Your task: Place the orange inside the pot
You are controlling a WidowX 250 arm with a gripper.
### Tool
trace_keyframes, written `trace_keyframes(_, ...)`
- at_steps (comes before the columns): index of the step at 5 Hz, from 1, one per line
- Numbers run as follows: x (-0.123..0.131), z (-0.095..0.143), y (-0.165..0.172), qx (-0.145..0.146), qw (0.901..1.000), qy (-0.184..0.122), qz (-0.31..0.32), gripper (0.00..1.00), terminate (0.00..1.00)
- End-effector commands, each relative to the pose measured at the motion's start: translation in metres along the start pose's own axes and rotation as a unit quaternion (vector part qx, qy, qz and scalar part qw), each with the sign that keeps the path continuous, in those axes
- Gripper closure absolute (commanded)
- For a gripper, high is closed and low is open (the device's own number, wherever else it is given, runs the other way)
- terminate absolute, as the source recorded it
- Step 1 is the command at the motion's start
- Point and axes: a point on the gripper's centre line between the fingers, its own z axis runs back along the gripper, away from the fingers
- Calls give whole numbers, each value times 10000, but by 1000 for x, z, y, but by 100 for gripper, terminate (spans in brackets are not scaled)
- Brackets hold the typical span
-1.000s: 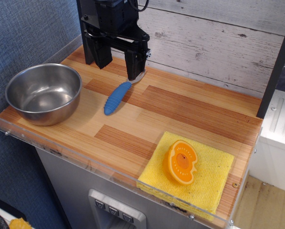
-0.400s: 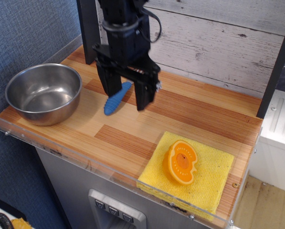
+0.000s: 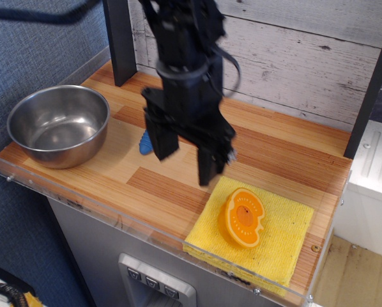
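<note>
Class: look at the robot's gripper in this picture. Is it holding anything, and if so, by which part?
Nothing is held. The gripper is open and empty above the table; the orange lies untouched on the yellow cloth.

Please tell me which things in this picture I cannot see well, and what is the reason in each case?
All from the single camera view:
- Blue ridged object: mostly hidden behind the gripper; only its lower end shows.
- Gripper: blurred by motion, fingertip detail unclear.
- Pot: its far outer wall is hidden by its own rim.
- Orange: its underside, on the yellow cloth, is hidden.
</note>
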Motion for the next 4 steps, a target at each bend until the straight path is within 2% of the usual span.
trace_keyframes(1,3,-5,-23,-82,9998,-142,-147,0,0)
trace_keyframes(3,4,-20,-51,-12,9992,-279,-271,0,0)
trace_keyframes(4,2,-35,-59,195,9989,-382,-195,0,0)
